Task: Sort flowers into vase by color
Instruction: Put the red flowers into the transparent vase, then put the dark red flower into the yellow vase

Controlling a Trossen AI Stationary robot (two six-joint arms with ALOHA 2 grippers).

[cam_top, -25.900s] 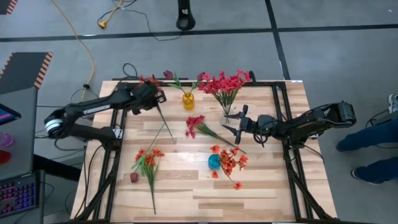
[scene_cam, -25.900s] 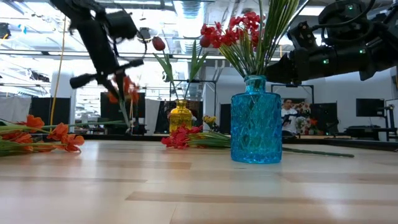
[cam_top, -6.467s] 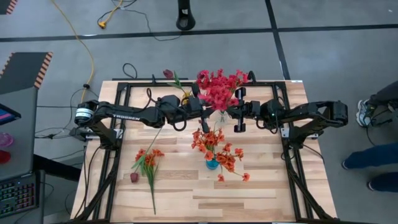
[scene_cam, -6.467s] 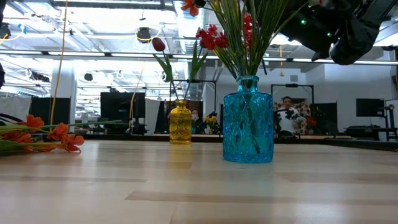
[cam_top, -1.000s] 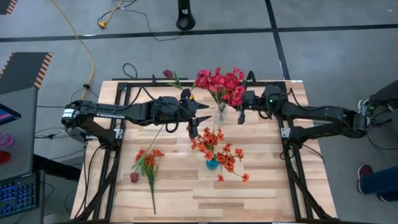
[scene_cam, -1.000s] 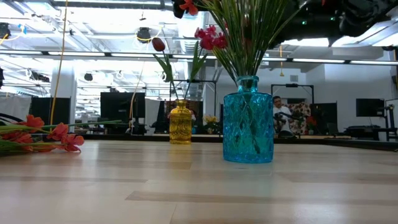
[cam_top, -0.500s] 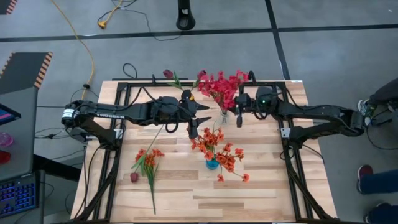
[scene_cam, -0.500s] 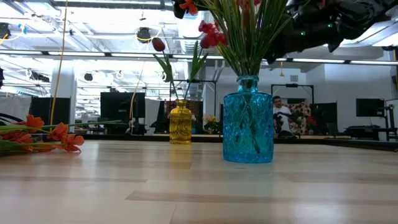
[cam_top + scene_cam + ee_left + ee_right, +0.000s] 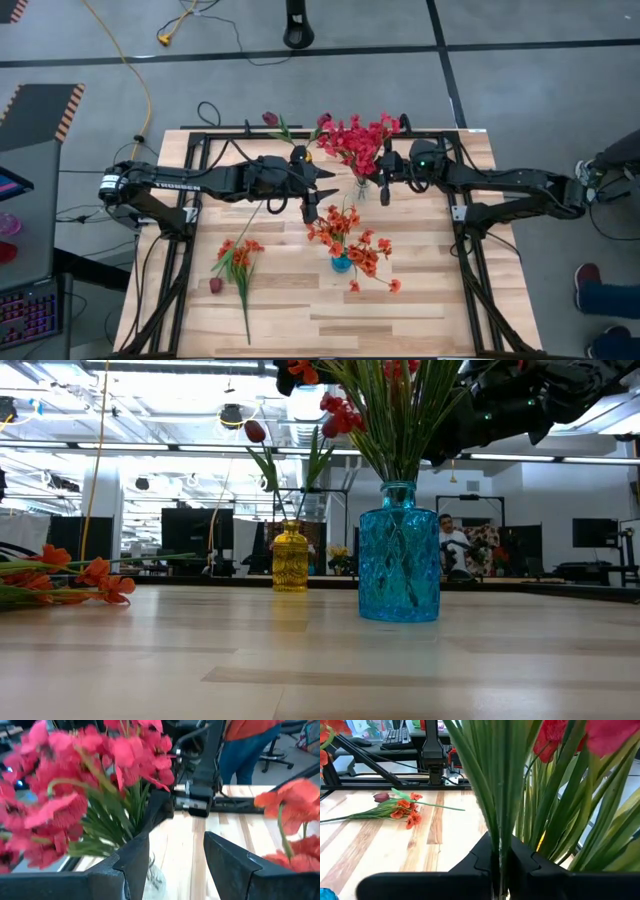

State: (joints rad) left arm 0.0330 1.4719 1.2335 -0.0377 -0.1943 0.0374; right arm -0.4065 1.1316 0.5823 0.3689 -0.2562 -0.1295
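**High view: both grippers at the clear vase**

Right gripper (image 9: pixel 383 183) is clenched on green stems (image 9: pixel 501 795) of the pink flowers (image 9: pixel 355 138), which stand in the clear vase (image 9: pixel 359 187) at the desk's (image 9: pixel 420 300) far side. Left gripper (image 9: pixel 313 195) hangs beside that vase, released. Orange flowers (image 9: pixel 350 238) fill the blue vase (image 9: pixel 343 263); another orange spray (image 9: pixel 238 262) lies on the desk.

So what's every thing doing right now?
Blue vase: upright, orange flowers in it.
Yellow vase: upright, maroon bud in it.
Clear vase: upright, pink flowers in it.
Loose orange flowers: lying on the table.
Left pincer: open, empty, beside the clear vase.
Right pincer: shut on the pink flowers' stems.
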